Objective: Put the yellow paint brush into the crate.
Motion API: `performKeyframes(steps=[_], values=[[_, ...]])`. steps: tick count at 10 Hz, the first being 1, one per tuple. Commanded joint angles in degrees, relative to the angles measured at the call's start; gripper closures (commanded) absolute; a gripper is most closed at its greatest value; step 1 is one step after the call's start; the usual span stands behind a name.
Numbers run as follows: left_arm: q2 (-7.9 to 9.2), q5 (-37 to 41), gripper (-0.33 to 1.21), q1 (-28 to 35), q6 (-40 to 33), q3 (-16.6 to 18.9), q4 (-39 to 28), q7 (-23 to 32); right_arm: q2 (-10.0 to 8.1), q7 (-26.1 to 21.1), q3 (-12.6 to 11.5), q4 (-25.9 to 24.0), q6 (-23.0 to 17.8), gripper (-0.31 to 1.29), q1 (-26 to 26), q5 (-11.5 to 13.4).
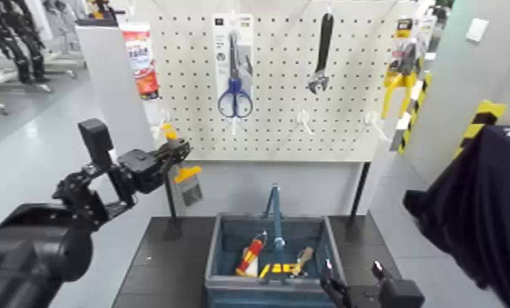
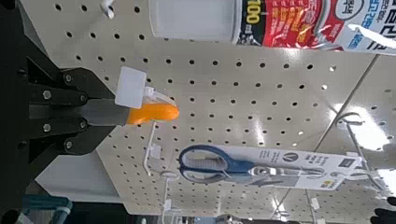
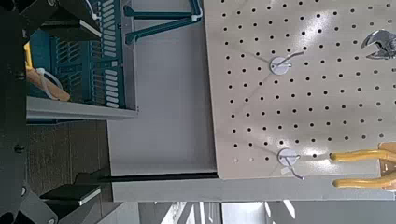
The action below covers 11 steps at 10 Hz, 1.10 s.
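Note:
The yellow paint brush [image 1: 185, 174] hangs upright in front of the pegboard's lower left corner, yellow tip up and grey bristles down. My left gripper [image 1: 173, 154] is shut on its handle. In the left wrist view the grey handle with its orange-yellow tip [image 2: 142, 114] sticks out from between the dark fingers, a white tag beside it. The crate [image 1: 218, 246], dark blue-grey with an upright teal handle [image 1: 274, 211], stands on the black table below and to the right of the brush; it also shows in the right wrist view [image 3: 84, 67]. My right gripper [image 1: 353, 280] waits open at the crate's near right corner.
On the pegboard [image 1: 282, 123] hang blue scissors [image 1: 235, 86], a wrench [image 1: 321, 56], yellow-handled tools [image 1: 400, 75] and a tube [image 1: 139, 57]. A red-and-yellow tool [image 1: 251, 254] and yellow pliers [image 1: 281, 268] lie in the crate. A person's dark sleeve [image 1: 483, 213] is at the right.

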Motion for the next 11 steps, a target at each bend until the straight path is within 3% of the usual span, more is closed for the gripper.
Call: performKeyframes(steps=[1, 3, 7, 11], values=[[-0.05, 5.9, 1.20, 0.5, 1.5, -1.6, -1.3, 0.6, 0.08, 0.0, 0.0, 0.0, 0.0, 0.15, 0.1, 0.0], [-0.13, 8.9, 1.20, 1.1, 1.9, -2.4, -1.8, 1.6, 0.08, 0.0, 0.0, 0.0, 0.0, 0.15, 0.1, -0.1], [-1.89, 17.7, 1.20, 2.7, -3.5, -5.2, 2.5, 2.9, 0.17, 0.0, 0.1, 0.1, -0.2, 0.15, 0.1, -0.1], [-3.47, 24.1, 1.20, 3.1, -5.9, -9.9, 8.6, 3.1, 0.17, 0.0, 0.2, 0.4, -0.4, 0.15, 0.1, -0.3]])
